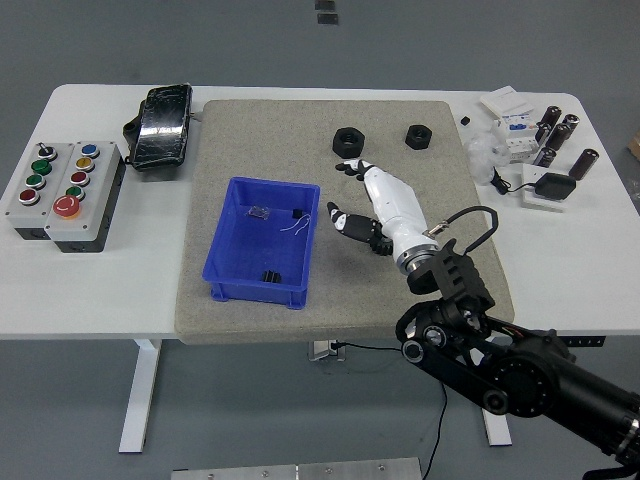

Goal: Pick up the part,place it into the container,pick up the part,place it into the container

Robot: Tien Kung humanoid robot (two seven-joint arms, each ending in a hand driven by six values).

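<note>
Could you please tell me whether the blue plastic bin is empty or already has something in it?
Not empty: the blue plastic bin holds a few small dark parts on its floor.

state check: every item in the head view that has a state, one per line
right hand: open, empty, over the mat near the larger nut
blue bin: upright, small parts inside
larger black nut: on mat, not picked
smaller black nut: on mat, not picked
left hand: not in view

White right hand (372, 205), black-tipped fingers, black cabled arm (500, 350).
</note>
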